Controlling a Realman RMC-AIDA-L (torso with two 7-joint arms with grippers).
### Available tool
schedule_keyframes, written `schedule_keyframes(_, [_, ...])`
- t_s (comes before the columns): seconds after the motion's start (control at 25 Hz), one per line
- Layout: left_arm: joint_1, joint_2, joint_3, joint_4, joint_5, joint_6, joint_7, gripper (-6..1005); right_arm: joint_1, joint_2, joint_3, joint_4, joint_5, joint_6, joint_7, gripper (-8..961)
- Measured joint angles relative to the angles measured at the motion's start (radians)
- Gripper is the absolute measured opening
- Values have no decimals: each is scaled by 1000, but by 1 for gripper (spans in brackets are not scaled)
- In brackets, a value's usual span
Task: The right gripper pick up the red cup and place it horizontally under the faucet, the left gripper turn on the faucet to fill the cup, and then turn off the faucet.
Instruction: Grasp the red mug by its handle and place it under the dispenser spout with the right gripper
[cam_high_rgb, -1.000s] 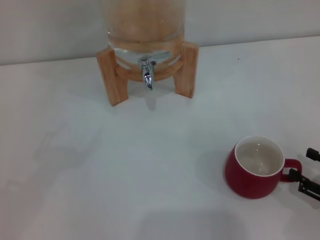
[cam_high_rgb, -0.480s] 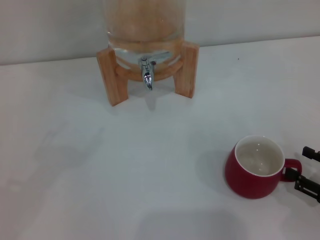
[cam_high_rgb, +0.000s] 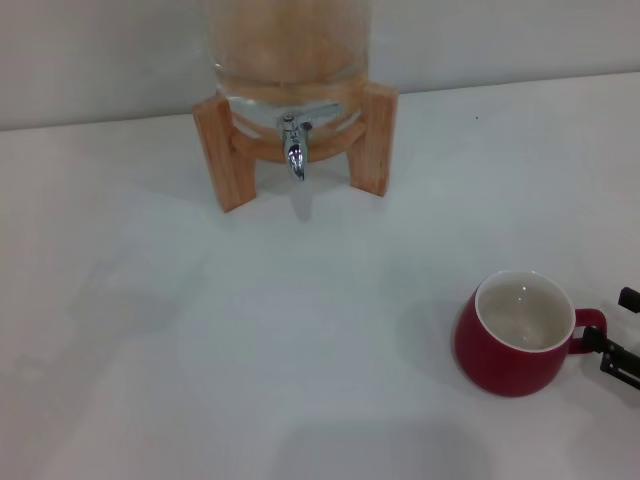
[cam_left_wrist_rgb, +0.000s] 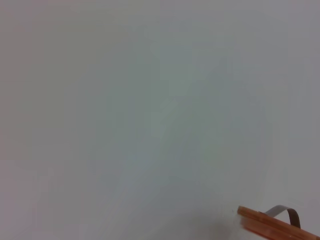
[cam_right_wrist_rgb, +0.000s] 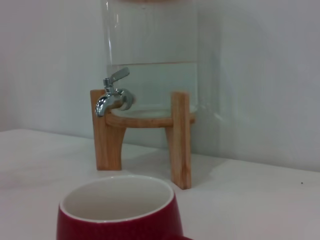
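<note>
Sitting upright on the white table, the red cup is at the near right of the head view, well apart from the faucet. It is a squat, rounded mug of glossy dark-red ceramic with a smooth white inside and a small red loop handle that points to the right. The right gripper reaches in from the right edge; its thin black fingers stand a little apart on either side of the handle, one just beyond it and one on the near side, close to it or touching, though I cannot tell whether they press it.

The faucet is small and shiny chrome, with a short lever angled upward and a spout curving down. It is fitted to the foot of a clear glass jar partly filled with clear liquid. The jar rests on a plain wooden stand with square upright legs and a round ring, placed at the far side of the table against a pale wall.

The left gripper is not visible; its wrist camera shows only bare white surface and a corner of something wooden.
</note>
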Motion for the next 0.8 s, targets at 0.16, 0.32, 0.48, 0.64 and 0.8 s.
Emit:
schedule_keyframes(0.16, [-3,0,0,0,0,0,0,872,5,0,-5,0,-5,-1,1,693])
schedule_keyframes(0.32, [-1,0,0,0,-6,1,0,872,8,0,-10,2,-5,-1,2,693])
schedule_keyframes(0.48, [0,0,0,0,-8,4,2,872,10,1,-12,2,-5,-1,2,694])
schedule_keyframes(0.64, [-1,0,0,0,-9,7,3,872,12,2,-11,2,-3,-3,3,694])
schedule_keyframes(0.8, [-3,0,0,0,-9,8,3,872,16,2,-10,11,-1,-5,-1,631])
